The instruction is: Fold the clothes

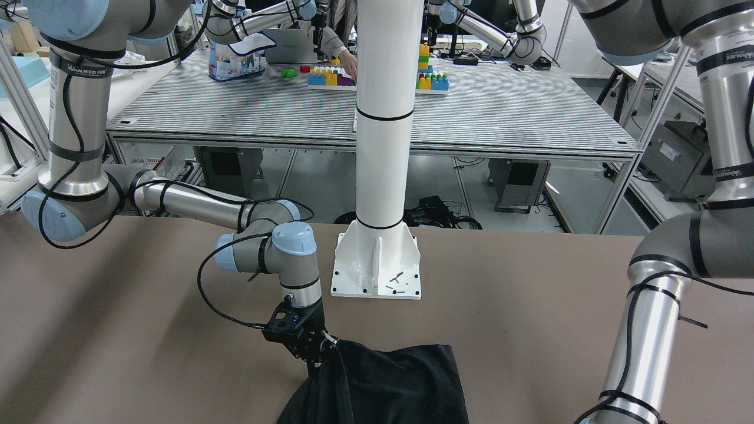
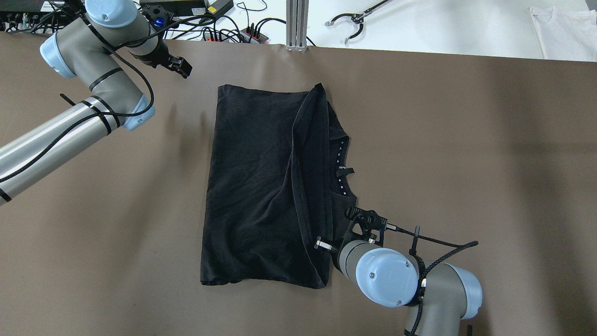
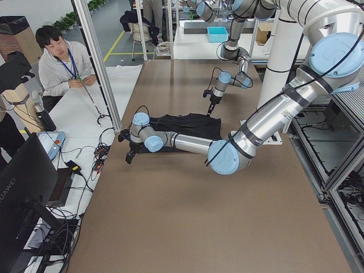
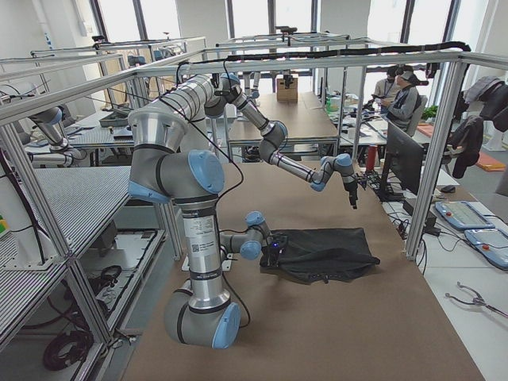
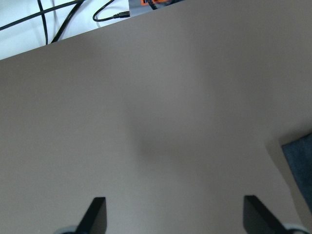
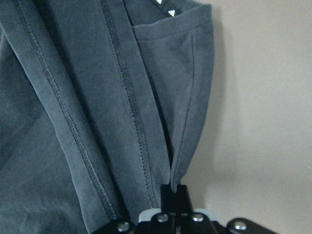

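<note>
Overhead exterior is showing the clothes (image 2: 252, 186) lying on the table (image 2: 466, 140), with one hemmed edge rising between the clenched fingers of the right gripper (image 6: 176, 189). The left gripper (image 5: 175, 217) is hanging spread and empty, a cloth corner outside its fingers. I judge this mid-fold: next, letting go of that edge.

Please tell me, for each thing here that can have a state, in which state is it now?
black soft fabric garment: lying on the brown table, partly folded, one edge raised off the surface.
right gripper: shut on the garment's raised edge.
left gripper: open, empty, above bare table beside the garment.
</note>
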You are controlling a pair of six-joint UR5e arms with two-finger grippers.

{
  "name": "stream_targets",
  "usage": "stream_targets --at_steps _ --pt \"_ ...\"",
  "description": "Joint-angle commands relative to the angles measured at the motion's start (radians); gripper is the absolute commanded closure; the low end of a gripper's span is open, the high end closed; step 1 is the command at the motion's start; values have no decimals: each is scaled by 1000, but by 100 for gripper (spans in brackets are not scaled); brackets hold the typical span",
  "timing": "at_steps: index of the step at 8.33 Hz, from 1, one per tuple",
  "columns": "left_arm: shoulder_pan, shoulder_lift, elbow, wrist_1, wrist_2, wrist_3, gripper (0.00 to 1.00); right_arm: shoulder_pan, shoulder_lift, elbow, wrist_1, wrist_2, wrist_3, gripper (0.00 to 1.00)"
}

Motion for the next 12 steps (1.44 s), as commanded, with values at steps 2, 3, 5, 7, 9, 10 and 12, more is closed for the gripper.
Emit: stream_targets --at_steps 2,3,5,7,9,10,12 --pt "0 0 0 0 0 -3 0 -1 16 24 -12 8 -206 6" --pt "0 0 0 0 0 -3 0 -1 27 17 -14 3 -307 6" --pt "0 0 0 0 0 -3 0 -45 58 -23 -15 -1 -589 9" --pt "0 0 0 0 0 -3 0 -67 142 -115 -15 -42 -699 19" --pt "0 0 0 0 0 -3 0 -67 125 -115 -15 -43 -849 44" --pt "0 2 -2 0 0 -4 0 -65 113 -106 -18 -43 -874 50" --pt "2 5 -11 0 2 -12 0 -62 93 -76 -25 -41 -896 54"
